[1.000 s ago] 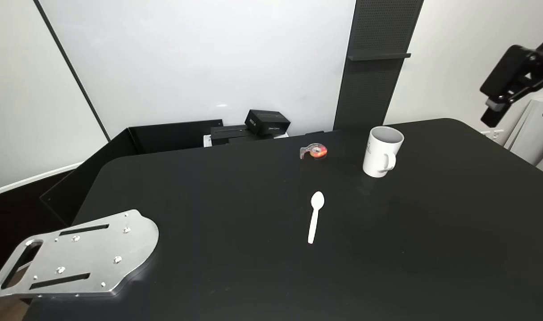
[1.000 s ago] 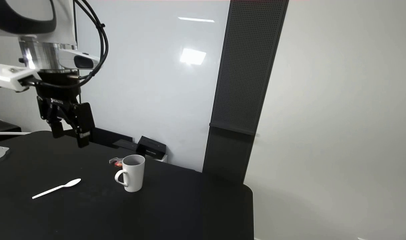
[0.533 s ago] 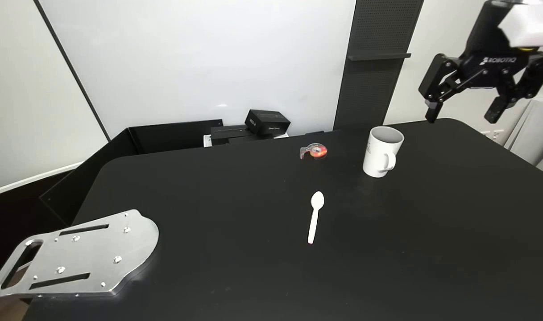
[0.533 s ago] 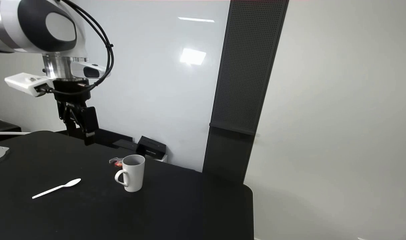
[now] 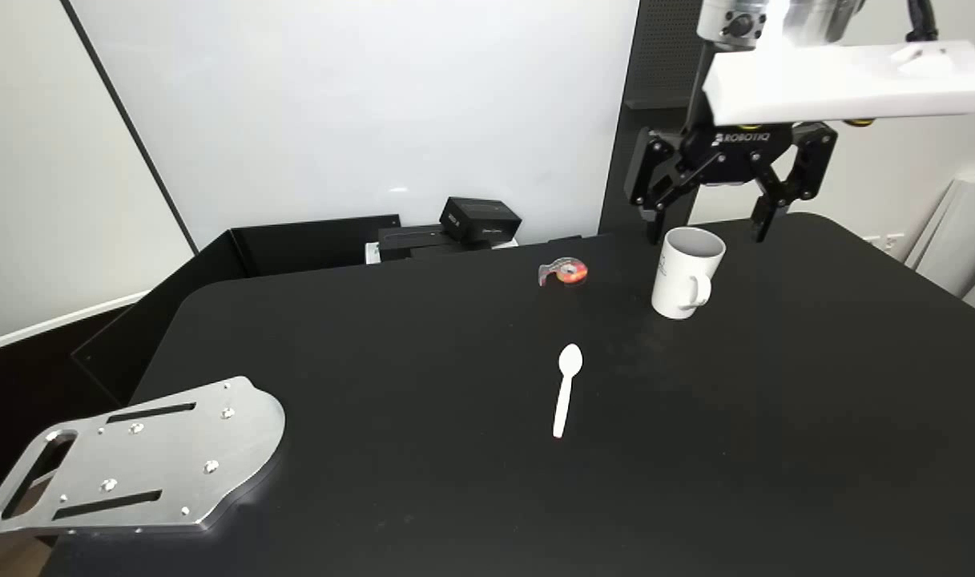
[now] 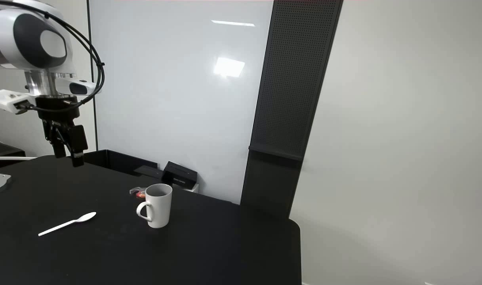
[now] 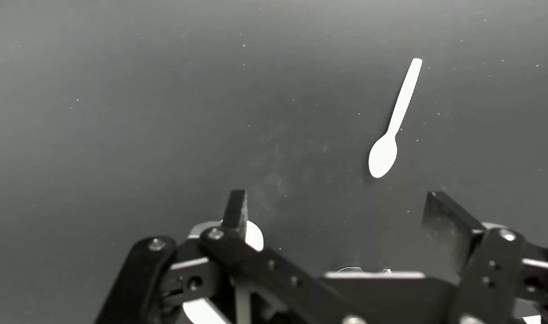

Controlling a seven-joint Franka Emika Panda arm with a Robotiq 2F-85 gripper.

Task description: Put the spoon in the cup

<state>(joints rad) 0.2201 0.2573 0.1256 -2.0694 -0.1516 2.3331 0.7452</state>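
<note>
Presently, the black tabletop is filling most of an exterior view, its far edge crossing the frame just above the middle and rounding off at both ends. The spoon is lying flat near the centre, well apart from each visible edge, with dark surface stretching away on both sides. The cup is standing upright to its upper right, nearer the far edge, and the metal plate is occupying the lower left, its slotted end reaching past the tabletop's left edge. In the wrist view the gripper is entering from the bottom, its jaws standing wide apart, and the spoon is showing towards the upper right, handle end uppermost.

Slim, white and plastic-looking, the spoon is ending in an oval bowl; the cup is showing smooth white cylindrical walls, a looped side handle and a greyer inside. The metal plate is gleaming silver, with long slots and small round fittings; a clear tape dispenser with a red-orange roll is resting left of the cup.

Compared with half a second ago, the gripper is sitting further left in both exterior views, while the spoon and the cup are keeping their places. In an exterior view its fingers are hanging at the left, well apart from the cup.
</note>
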